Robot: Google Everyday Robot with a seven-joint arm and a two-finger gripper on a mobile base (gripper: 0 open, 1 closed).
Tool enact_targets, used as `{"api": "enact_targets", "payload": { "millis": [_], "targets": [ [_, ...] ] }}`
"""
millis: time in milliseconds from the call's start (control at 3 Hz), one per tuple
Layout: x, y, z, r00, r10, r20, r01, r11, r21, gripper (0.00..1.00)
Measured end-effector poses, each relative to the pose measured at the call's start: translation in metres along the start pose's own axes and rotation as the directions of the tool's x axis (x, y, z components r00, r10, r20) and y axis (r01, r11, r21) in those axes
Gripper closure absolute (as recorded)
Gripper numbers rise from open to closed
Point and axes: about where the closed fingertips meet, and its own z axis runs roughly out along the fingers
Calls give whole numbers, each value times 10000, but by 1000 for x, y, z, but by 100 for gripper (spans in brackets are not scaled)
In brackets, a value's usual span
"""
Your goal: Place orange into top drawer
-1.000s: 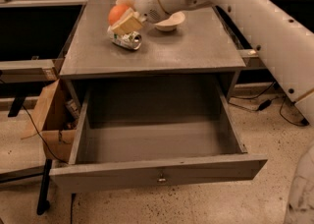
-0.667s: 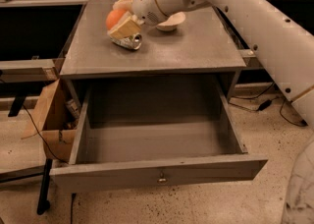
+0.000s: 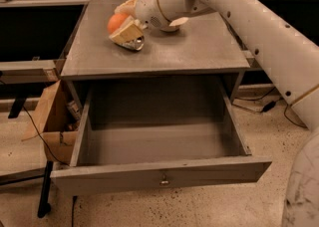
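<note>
tool (image 3: 121,21) pinching orange (image 3: 114,23) at far-left of counter (image 3: 189,47), just above can (image 3: 132,46). orange looking light, firm, smooth, likely rolling if loose; gripping across widest middle seeming safest. top drawer (image 3: 159,173) standing open, near.

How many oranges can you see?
1. The orange sits in the gripper, over the cabinet top, just above a can. None shows in the open top drawer.
</note>
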Motion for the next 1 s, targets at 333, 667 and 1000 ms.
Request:
{"api": "enact_targets", "payload": {
  "millis": [333, 667, 1000],
  "targets": [
    [-23, 23, -18, 9963, -200, 831, 190, 9997, 126, 100],
    [-28, 101, -46, 9885, -3, 1515, 12, 10000, -54, 100],
    [22, 153, -68, 9918, 910, 903, -880, 9954, -369, 100]
  ]
}}
